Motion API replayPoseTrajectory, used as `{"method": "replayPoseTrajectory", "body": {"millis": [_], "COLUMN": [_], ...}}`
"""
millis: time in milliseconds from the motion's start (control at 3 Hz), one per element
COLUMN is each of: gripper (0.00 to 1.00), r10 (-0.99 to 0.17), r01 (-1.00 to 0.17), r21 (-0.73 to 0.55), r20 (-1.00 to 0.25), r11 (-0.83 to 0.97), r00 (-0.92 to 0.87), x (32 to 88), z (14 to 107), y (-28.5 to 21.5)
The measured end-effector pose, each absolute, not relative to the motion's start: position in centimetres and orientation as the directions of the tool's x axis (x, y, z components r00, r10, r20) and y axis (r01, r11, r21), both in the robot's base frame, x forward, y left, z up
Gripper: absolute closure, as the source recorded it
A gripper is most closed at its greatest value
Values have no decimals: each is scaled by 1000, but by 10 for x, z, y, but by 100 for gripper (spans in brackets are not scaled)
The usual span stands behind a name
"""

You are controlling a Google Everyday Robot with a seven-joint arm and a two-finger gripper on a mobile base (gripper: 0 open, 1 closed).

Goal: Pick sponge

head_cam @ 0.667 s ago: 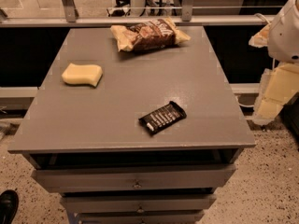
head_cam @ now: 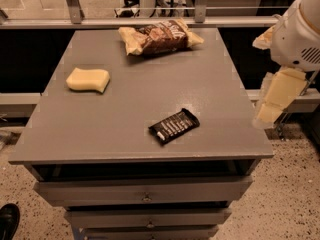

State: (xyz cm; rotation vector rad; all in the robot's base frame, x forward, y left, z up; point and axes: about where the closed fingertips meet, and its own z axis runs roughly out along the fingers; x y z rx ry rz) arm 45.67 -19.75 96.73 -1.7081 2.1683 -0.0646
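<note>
Gripper point(head_cam: 267, 111) is hanging right of the table point(head_cam: 210, 89), jaw state indiscernible; sponge point(head_cam: 88, 79) is lying far-left, warranting a centred overhead approach.

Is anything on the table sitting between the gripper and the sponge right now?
Nothing visible does. The gripper hangs past the right edge of the table in the picture; the sponge lies near its left edge. Bare surface runs between them: the chip bag sits farther back, the black snack bar nearer the front.

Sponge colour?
Plain pale yellow sponge, camera view; the gripper hangs beside the table, at the picture's right.
</note>
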Motion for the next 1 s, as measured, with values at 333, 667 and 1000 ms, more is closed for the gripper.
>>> {"method": "replayPoseTrajectory", "body": {"millis": [333, 667, 1000], "gripper": [0, 0, 0], "r10": [-921, -880, -807], "r01": [-928, -926, -917], "r21": [-269, -269, -274], "r20": [-359, -459, -586], "r11": [258, 265, 289], "r00": [-151, -118, -79], "x": [491, 526, 567], "z": [947, 929, 923], "y": [-163, -125, -77]}}
